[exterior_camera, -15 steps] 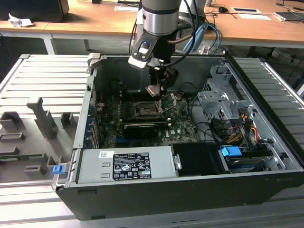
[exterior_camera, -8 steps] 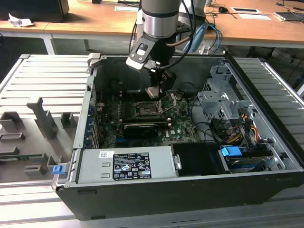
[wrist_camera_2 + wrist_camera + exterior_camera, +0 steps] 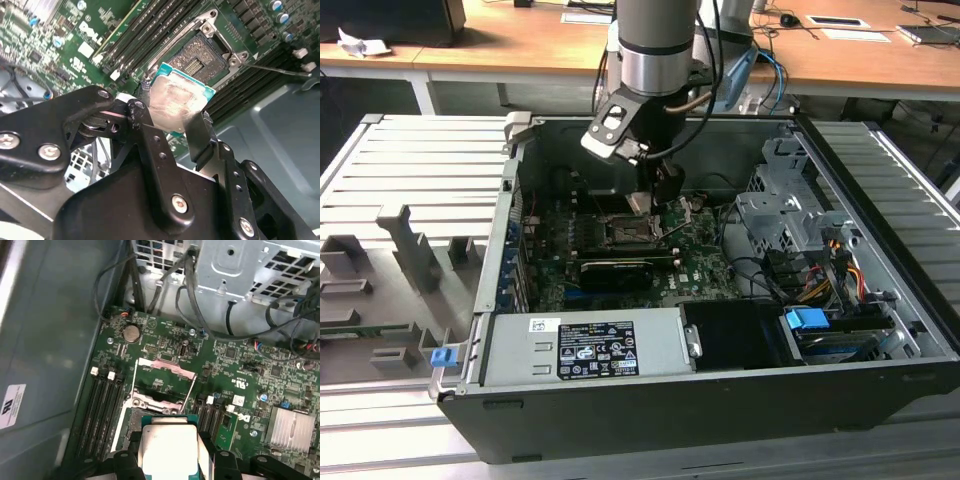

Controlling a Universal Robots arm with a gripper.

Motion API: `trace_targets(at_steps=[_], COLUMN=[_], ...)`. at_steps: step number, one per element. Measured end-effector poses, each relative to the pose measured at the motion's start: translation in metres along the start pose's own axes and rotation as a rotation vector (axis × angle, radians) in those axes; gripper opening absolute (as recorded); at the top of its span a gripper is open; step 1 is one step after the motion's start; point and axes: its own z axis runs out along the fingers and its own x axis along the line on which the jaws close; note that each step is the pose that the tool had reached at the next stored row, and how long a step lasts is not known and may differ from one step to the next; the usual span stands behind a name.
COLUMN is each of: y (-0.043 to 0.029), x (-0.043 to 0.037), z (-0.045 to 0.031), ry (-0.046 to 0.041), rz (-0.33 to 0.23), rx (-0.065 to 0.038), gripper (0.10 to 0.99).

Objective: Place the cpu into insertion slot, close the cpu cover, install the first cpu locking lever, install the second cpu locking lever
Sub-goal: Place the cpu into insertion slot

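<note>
My gripper point(image 3: 175, 114) is shut on the cpu point(image 3: 177, 100), a flat square chip with a silvery top and green edge, held by two opposite sides. In the exterior view the gripper point(image 3: 648, 203) hangs inside the open computer case, just above the motherboard. The insertion slot point(image 3: 200, 56) lies bare beneath and a little ahead of the chip, its dark centre showing. The cpu cover point(image 3: 165, 367) stands swung open to the right of the slot in the exterior view. Thin locking levers point(image 3: 189, 390) run raised along its sides. The cpu point(image 3: 167, 447) hides the near part of the slot.
The case walls point(image 3: 620, 400) surround the motherboard. A long black card point(image 3: 615, 270) lies just in front of the slot in the exterior view. A silver drive cage point(image 3: 790, 215) with cables stands on that view's right. Memory slots point(image 3: 100, 410) flank the socket, near a finned heatsink point(image 3: 292, 427).
</note>
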Motion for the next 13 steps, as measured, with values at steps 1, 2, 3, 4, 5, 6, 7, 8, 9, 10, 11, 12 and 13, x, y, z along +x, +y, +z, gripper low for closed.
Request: trace_targets(at_steps=[1,2,3,4,5,6,7,8,9,10,11,12,13], y=[-0.0001,-0.0002,-0.0002,-0.0003,-0.0003,-0.0004,-0.0004,-0.0005,-0.0006,-0.0006,-0.0007,-0.0008,-0.0009], x=[0.0000,0.0000,0.0000,0.0000,0.0000,0.0000,0.0000,0.0000,-0.0001,-0.0001,-0.0001,-0.0001,-0.0002], z=[0.0012,0.0022,0.0029,0.0035,0.0041,0.0047,0.0055,0.0060,0.0068,0.0078,0.0086,0.0099,0.0108], ry=[-0.0011,-0.0025,-0.0040,-0.0052,-0.0064,-0.0073,-0.0086,-0.0095,-0.0108,-0.0125,-0.0140,-0.0163,-0.0176], rz=[0.015,0.031,0.049,0.062,0.078,0.089,0.105,0.115,0.131,0.151,0.169,0.197,0.213], rx=[0.000,-0.001,-0.001,-0.001,-0.002,-0.002,-0.002,-0.002,-0.003,-0.003,-0.004,-0.004,-0.004], gripper=[0.529,0.529,0.529,0.529,0.529,0.529,0.529,0.529,0.529,0.529,0.529,0.529,0.529])
